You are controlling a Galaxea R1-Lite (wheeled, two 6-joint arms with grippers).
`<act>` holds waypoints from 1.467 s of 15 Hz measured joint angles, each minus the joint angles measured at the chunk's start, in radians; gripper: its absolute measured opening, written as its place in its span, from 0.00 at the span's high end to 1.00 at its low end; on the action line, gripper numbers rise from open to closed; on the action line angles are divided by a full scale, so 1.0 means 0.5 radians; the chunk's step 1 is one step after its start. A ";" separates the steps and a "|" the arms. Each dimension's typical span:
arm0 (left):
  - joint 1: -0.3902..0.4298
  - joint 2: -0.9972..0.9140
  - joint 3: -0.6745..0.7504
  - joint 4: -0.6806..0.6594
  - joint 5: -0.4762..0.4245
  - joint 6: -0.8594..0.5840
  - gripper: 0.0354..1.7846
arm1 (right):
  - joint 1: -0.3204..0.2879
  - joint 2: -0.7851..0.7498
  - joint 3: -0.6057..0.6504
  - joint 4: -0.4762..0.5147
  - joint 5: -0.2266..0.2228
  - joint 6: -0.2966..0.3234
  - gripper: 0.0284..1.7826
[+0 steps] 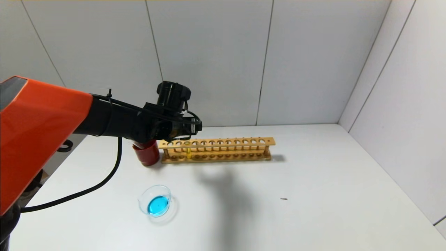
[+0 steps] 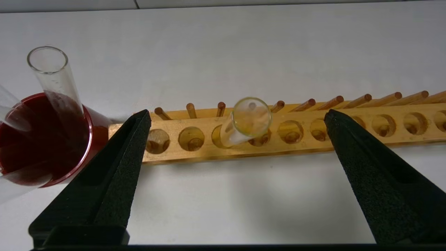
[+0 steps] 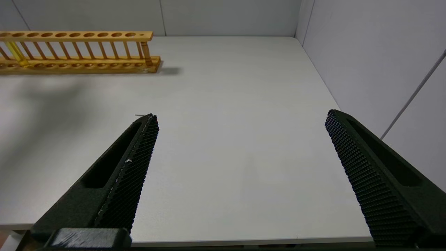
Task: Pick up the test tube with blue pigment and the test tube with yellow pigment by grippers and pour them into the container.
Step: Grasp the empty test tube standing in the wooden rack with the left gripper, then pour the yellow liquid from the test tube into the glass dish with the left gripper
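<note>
So there's a long wooden tube rack [image 1: 216,150] sitting toward the back of the white table [image 1: 313,195], most of its holes empty. Touching the rack's left end is a dark red cup [image 1: 147,155] with a couple of plain clear tubes [image 2: 55,78] leaning in it. Grey panel walls [image 1: 209,59] stand behind the rack.

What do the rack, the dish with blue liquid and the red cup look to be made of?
Rack: bare light wood, grain and dowel pegs showing. Container: clear glass by its look, blue liquid visible through it. Red cup: glossy, probably plastic.
</note>
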State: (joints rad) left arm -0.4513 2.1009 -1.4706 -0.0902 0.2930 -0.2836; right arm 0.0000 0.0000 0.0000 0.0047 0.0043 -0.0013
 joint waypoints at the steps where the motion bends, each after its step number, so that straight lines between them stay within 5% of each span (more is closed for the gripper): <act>1: 0.003 0.017 -0.019 0.000 -0.006 0.001 0.02 | 0.000 0.000 0.000 0.000 -0.001 0.001 0.02; 5: 0.003 0.077 -0.110 -0.002 -0.005 0.012 0.19 | 0.000 0.000 0.000 -0.001 0.000 0.000 0.02; 12: -0.001 0.087 -0.109 0.011 0.004 0.009 0.82 | 0.000 0.000 0.000 -0.001 0.000 0.001 0.02; 22: -0.005 0.065 -0.109 0.013 0.022 0.022 0.84 | 0.000 0.000 0.000 0.000 0.001 0.000 0.02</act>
State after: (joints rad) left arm -0.4536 2.1332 -1.5253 -0.0836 0.3040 -0.2728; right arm 0.0000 0.0000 0.0000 0.0047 0.0047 -0.0013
